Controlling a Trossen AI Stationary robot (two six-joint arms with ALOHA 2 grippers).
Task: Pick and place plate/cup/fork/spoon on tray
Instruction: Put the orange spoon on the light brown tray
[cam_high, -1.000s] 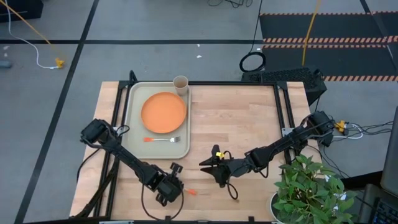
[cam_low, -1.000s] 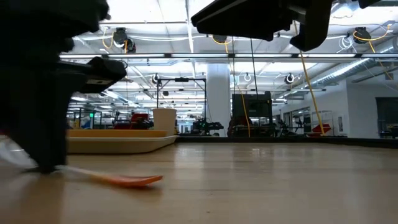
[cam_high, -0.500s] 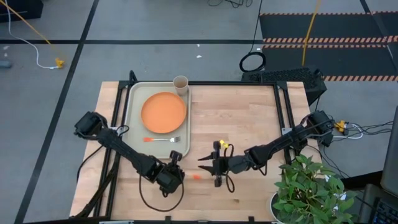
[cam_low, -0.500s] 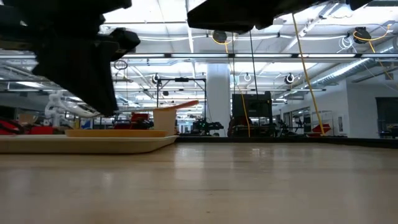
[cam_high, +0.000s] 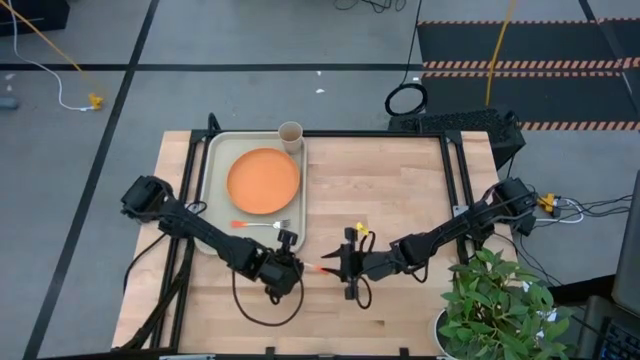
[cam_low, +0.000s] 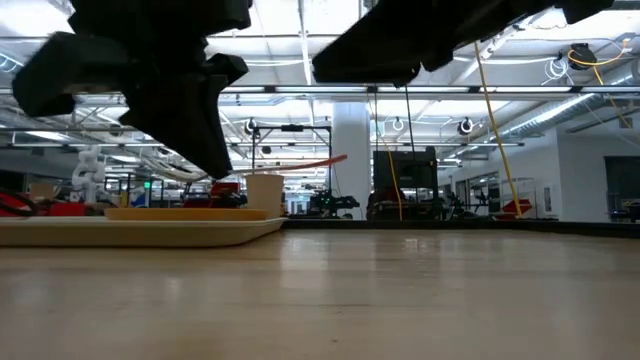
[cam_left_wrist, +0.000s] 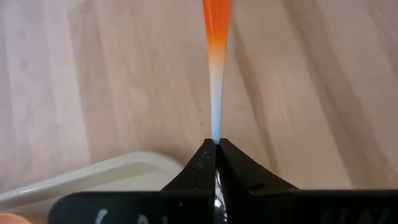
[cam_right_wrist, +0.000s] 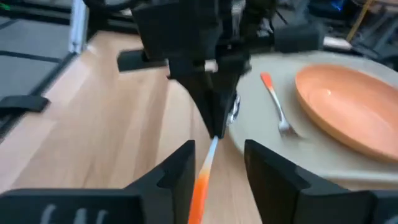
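My left gripper (cam_high: 292, 268) is shut on the spoon, just off the near right corner of the tray (cam_high: 213, 190). The spoon's orange handle (cam_high: 318, 268) sticks out toward the table's right. My right gripper (cam_high: 336, 266) is open, facing the left one. In the right wrist view its fingers (cam_right_wrist: 179, 167) stand on either side of the handle's free end (cam_right_wrist: 200, 182), and I see no touch. The orange plate (cam_high: 264, 180) and the fork (cam_high: 262, 225) lie in the tray. The beige cup (cam_high: 290, 135) stands at its far right corner. My left gripper pinches the spoon between its two fingertips at the silver neck (cam_left_wrist: 216, 134), where the handle meets the bowl. The fingers point mostly down, slanting toward the table's right. The handle (cam_low: 318, 163) juts out beyond them, lifted clear of the table and nearly level.
Bare wooden table spreads to the right of the tray and behind the grippers. A potted plant (cam_high: 495, 300) stands at the near right corner. A black frame rail (cam_high: 455, 170) runs along the table's right side.
My left gripper has taken the spoon up off the table near the front edge. It has carried it toward the far edge, up to the tray's near right corner. The spoon is now lifted clear, its handle pointing right between my right gripper's open fingers.
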